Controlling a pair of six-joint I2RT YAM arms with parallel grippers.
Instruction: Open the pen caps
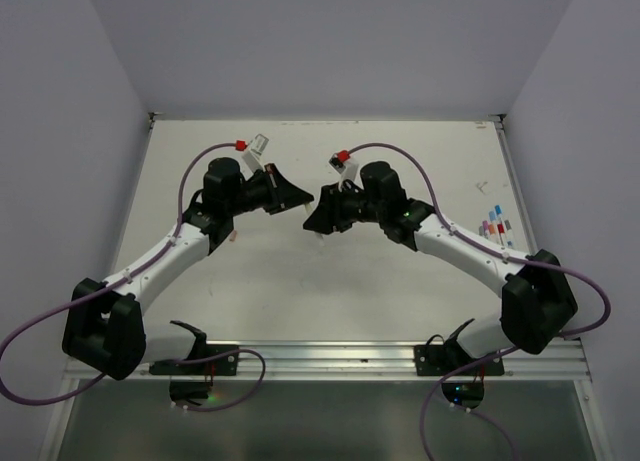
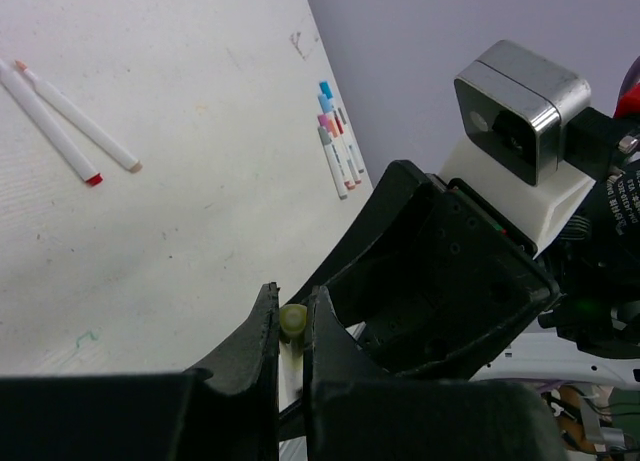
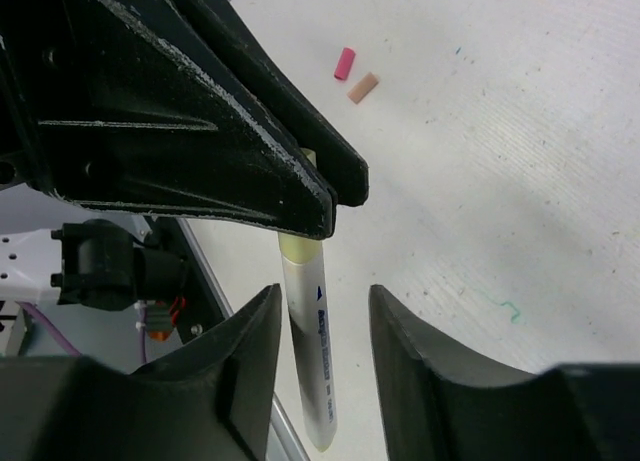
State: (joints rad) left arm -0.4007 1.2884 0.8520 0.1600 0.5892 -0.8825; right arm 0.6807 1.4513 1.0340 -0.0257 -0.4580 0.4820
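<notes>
Held above the counter: pale cap pinched in the closed left tool, right tool open astride the white pen. Likely light, stiff, slick; best gripped mid-barrel.

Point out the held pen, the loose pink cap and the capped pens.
held pen (image 3: pixel 316 366): right wrist view, white barrel.
pink cap (image 3: pixel 344 63): right wrist view, its middle.
capped pens (image 2: pixel 336 146): left wrist view, middle of the bunch.

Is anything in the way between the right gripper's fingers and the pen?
Nothing visible is. The pen lies in the open gap between the fingers of the right gripper. The left gripper is clamped on its pale yellow end, just past those fingertips.
</notes>
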